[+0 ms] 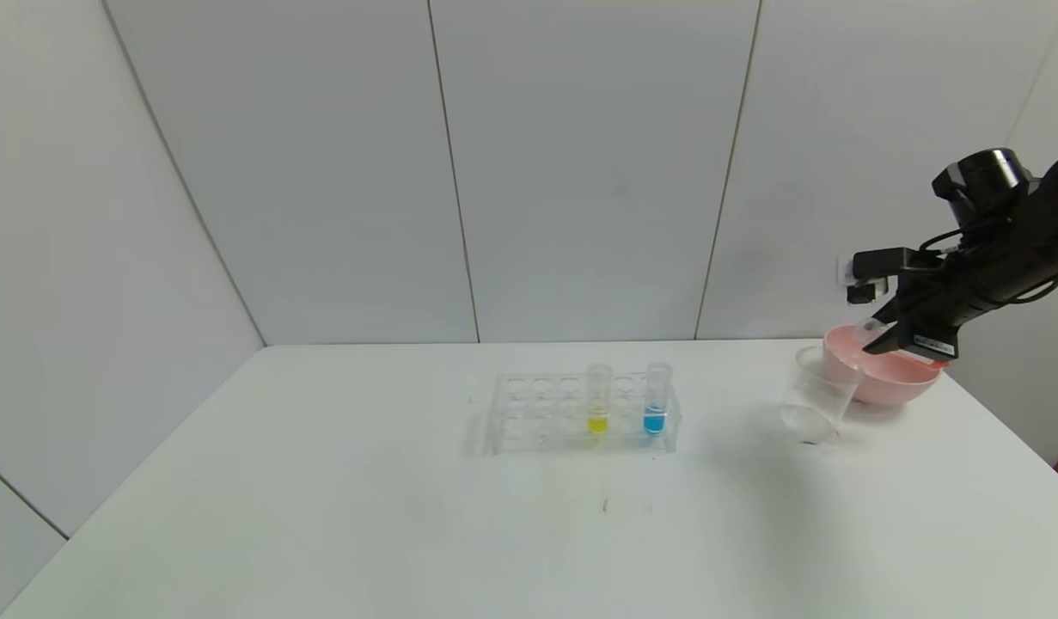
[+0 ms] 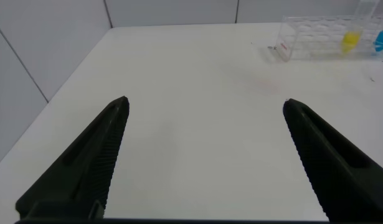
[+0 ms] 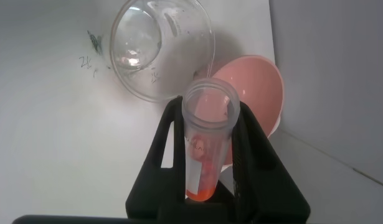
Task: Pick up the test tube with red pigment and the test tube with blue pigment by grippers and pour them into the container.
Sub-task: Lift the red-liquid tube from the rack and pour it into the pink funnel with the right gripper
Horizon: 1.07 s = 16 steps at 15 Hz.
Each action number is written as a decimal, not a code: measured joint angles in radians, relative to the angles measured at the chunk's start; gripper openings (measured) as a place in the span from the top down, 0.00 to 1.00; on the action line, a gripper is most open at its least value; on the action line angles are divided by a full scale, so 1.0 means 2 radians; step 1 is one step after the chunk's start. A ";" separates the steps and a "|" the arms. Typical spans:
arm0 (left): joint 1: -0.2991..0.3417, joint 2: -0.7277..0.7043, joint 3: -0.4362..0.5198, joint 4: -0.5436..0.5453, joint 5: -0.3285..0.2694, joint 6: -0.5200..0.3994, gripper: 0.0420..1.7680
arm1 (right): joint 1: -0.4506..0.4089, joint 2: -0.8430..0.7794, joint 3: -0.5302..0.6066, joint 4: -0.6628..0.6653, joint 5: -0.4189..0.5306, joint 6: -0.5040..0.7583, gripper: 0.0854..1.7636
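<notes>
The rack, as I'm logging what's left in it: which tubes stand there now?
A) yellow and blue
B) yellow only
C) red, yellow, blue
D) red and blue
A: the rack holds the yellow tube and blue tube; the right pincer grips the red tube.

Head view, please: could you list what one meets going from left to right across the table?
Rack → yellow tube → blue tube → cup → pink bowl, with the right gripper above it.
</notes>
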<state>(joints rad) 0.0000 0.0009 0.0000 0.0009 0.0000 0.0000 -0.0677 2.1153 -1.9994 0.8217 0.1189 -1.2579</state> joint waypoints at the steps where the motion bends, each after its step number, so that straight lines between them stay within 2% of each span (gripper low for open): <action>1: 0.000 0.000 0.000 0.000 0.000 0.000 0.00 | 0.002 0.003 0.000 -0.004 -0.001 0.000 0.76; 4: 0.000 0.000 0.000 0.000 0.000 0.000 0.00 | 0.006 0.008 0.000 -0.012 -0.028 -0.004 0.76; 16: 0.000 0.000 0.000 0.000 0.000 0.000 0.00 | 0.023 0.014 0.000 -0.016 -0.085 -0.019 0.76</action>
<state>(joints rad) 0.0000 0.0009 0.0000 0.0013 0.0000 0.0000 -0.0221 2.1440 -1.9998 0.7904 -0.0506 -1.2951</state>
